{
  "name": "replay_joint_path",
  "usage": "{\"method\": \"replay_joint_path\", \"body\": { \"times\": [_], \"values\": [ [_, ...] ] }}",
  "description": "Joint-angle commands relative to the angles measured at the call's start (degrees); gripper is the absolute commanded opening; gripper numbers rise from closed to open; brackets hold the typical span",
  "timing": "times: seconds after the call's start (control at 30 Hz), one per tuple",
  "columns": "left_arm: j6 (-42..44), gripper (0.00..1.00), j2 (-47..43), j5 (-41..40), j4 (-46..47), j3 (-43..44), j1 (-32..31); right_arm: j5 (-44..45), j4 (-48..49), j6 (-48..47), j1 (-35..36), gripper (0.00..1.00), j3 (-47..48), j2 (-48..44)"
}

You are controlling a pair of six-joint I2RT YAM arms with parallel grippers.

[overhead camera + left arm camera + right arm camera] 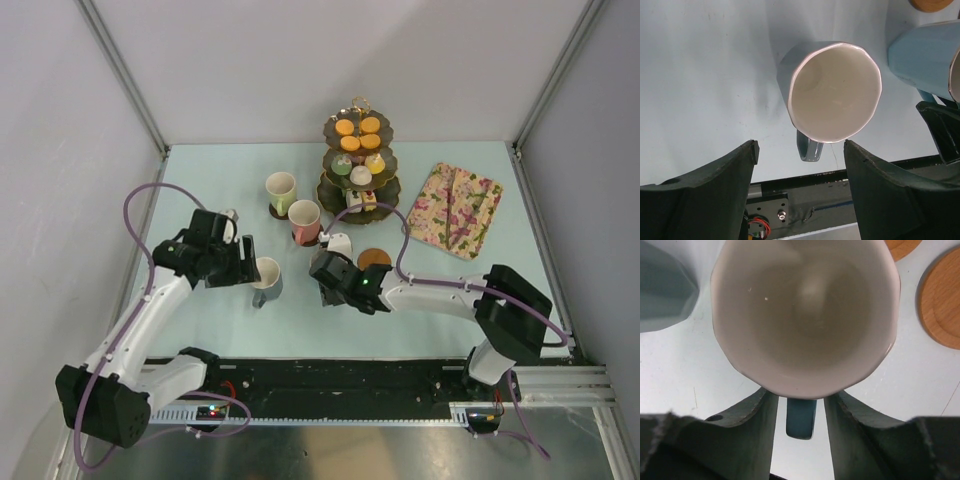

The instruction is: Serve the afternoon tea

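Observation:
The grey mug (267,278) stands upright on the table, its handle pointing at my left gripper (249,268). In the left wrist view the left gripper (800,145) is open, and the grey mug (835,90) lies just beyond its fingertips, untouched. My right gripper (328,263) is at the blue mug (339,243). In the right wrist view the right gripper (800,394) has its jaws either side of the blue mug's handle (800,417), with a narrow gap on each side. The blue mug (917,55) stands next to a bare coaster (374,258).
The three-tier stand (360,192) at the back holds small cakes (357,128). The yellow-green mug (281,190) and the pink mug (304,220) stand on coasters left of it. The floral tray (458,210) lies at back right. Metal frame posts stand at the back corners.

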Motion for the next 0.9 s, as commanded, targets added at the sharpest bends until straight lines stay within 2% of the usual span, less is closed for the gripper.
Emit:
{"method": "replay_joint_path", "body": {
  "times": [0.0,0.3,0.5,0.63,0.87],
  "values": [
    [-1.72,0.76,0.04,-0.89,0.39,-0.20,-1.17,2.87,1.43,0.38,0.31,0.42,3.03,0.72],
    [-3.65,0.76,0.66,-3.88,0.94,-0.42,-4.96,5.86,-5.50,1.67,0.27,0.03,3.39,-4.62],
    [-5.30,0.75,0.84,-6.54,2.12,-0.56,-7.59,12.39,-12.04,2.31,-0.68,0.00,3.35,-10.34],
    [-6.46,0.75,0.90,-7.53,3.09,-0.99,-9.18,14.91,-15.09,2.27,-4.26,0.00,2.65,-13.19],
    [-7.56,0.75,1.20,-9.11,4.29,-1.74,-10.97,12.67,-10.05,-0.07,-11.80,0.00,-1.77,-17.70]
  ]
}}
